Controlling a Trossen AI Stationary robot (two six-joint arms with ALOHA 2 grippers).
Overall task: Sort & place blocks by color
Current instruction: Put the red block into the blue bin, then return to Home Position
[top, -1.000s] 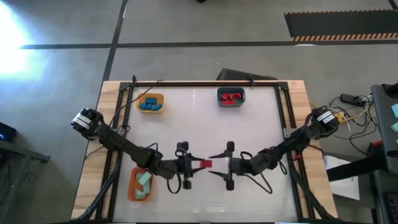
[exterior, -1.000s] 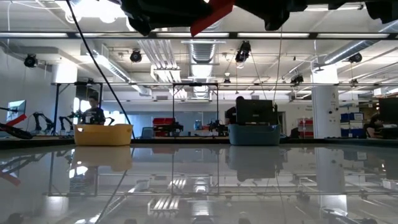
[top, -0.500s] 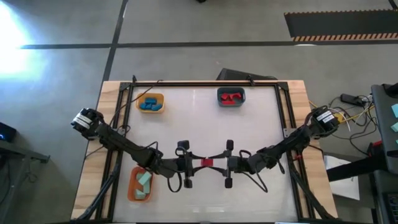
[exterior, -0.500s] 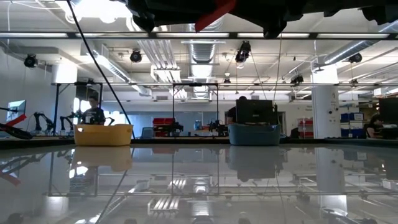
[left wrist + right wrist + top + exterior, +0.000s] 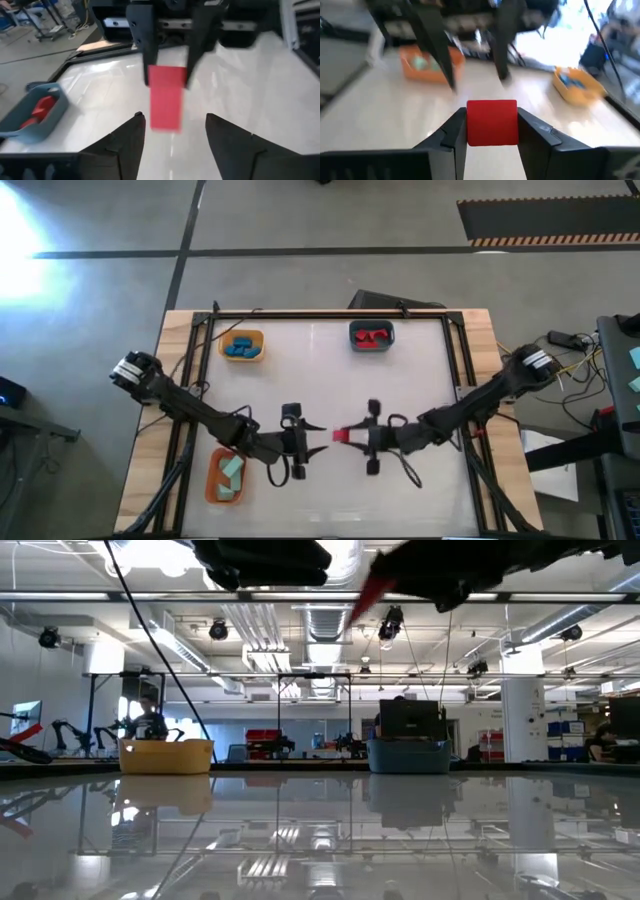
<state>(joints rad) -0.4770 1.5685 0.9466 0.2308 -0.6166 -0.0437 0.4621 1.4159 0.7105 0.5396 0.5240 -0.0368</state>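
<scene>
A red block point(image 5: 340, 435) is high above the table's middle in my right gripper point(image 5: 343, 436), which is shut on it. The right wrist view shows its square end point(image 5: 491, 121) between that gripper's fingers. In the low view the red block point(image 5: 375, 590) hangs tilted near the top. My left gripper point(image 5: 318, 438) is open and faces it from the left, with its fingertips point(image 5: 137, 125) on either side of the block's free end point(image 5: 165, 117), apart from it. Other blocks lie in three trays. My right gripper pinches the red block between its two fingers point(image 5: 145, 50) at the end that points toward the table's right point(image 5: 167, 75). The fingers come level from the table's right, along the bar. The block is lifted clear and sticks out toward my left gripper.
A yellow tray point(image 5: 242, 345) with blue blocks stands far left. A teal-grey tray point(image 5: 372, 336) with red blocks stands far centre. An orange tray point(image 5: 226, 477) with mint blocks is near left, under the left arm. Bare white table lies below the grippers.
The left gripper held the red block. The right gripper came in from the right and shut on its other end. The left gripper then opened and let go. The right gripper has drawn back a little toward the table's right with the block, which stayed lifted.
</scene>
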